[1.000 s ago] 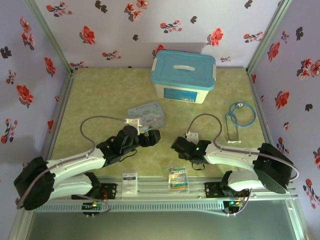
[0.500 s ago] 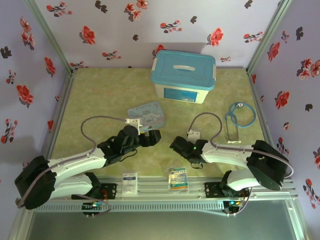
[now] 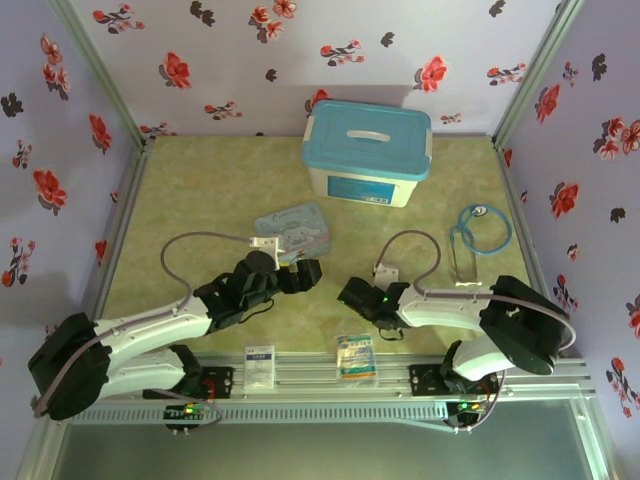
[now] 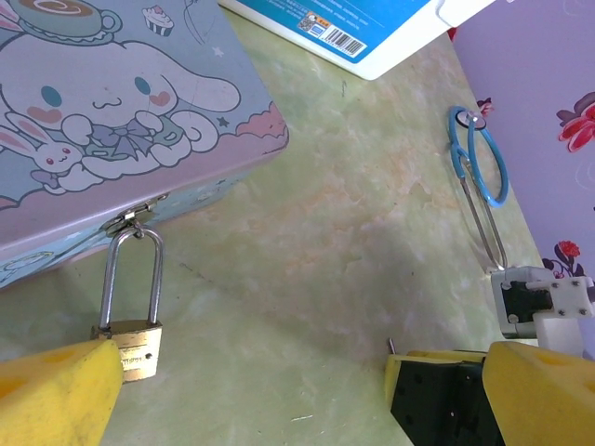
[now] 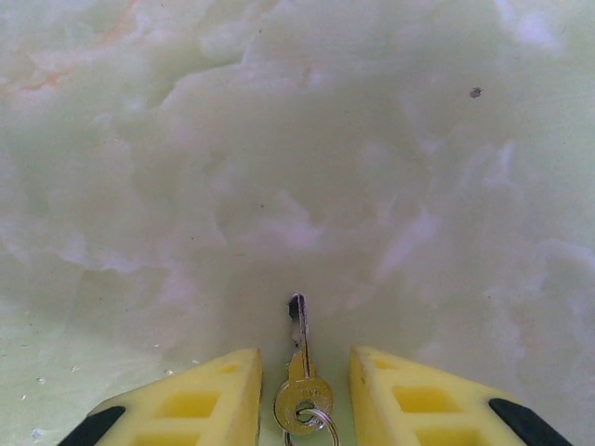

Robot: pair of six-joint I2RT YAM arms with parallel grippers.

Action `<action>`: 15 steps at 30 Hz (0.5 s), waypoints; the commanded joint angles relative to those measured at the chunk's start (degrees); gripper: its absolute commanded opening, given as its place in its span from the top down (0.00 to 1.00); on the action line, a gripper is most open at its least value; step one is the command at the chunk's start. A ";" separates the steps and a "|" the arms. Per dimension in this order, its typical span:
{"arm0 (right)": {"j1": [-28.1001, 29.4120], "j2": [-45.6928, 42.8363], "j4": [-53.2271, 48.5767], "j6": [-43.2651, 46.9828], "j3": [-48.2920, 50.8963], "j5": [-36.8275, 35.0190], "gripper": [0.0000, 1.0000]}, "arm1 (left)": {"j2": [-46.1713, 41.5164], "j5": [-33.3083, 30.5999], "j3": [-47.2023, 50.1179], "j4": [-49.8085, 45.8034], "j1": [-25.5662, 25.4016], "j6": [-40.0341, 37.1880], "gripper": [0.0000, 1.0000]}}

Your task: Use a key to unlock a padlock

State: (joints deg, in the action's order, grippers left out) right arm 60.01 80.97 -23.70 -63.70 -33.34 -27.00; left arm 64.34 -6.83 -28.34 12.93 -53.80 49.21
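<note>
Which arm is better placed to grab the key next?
Right: the right gripper has the key on the table between its jaws; the left gripper stands open beside the padlock.

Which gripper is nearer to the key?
Right. The key lies on the table between the right gripper's open fingers, not yet gripped. The left gripper is away from it, open beside the padlock hooked on the cartoon tin's latch.

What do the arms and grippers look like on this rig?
The left arm and right arm have white shell links with black joint housings. A grey cable loops out of each wrist, next to a small white bracket. The left gripper and right gripper have black bodies. Their fingers are yellow with black patches. A green light glows on the right wrist.
</note>
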 commanded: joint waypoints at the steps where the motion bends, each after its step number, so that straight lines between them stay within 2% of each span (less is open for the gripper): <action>1: 0.74 -0.80 -1.62 -2.35 2.30 0.75 0.72 | -1.04 0.11 0.93 1.40 -0.34 0.44 0.00; 13: 2.08 -2.89 -1.17 -3.14 5.42 0.57 0.80 | 0.04 0.07 0.88 2.09 -0.33 0.79 0.00; 15: 2.05 -3.69 -0.41 -3.18 6.24 1.27 0.78 | 0.39 0.15 0.84 2.27 -0.34 0.93 0.00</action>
State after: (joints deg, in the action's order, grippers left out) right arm 61.45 77.76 -20.80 -65.21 -29.58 -28.34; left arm 64.29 -6.83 -27.79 13.30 -53.80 49.45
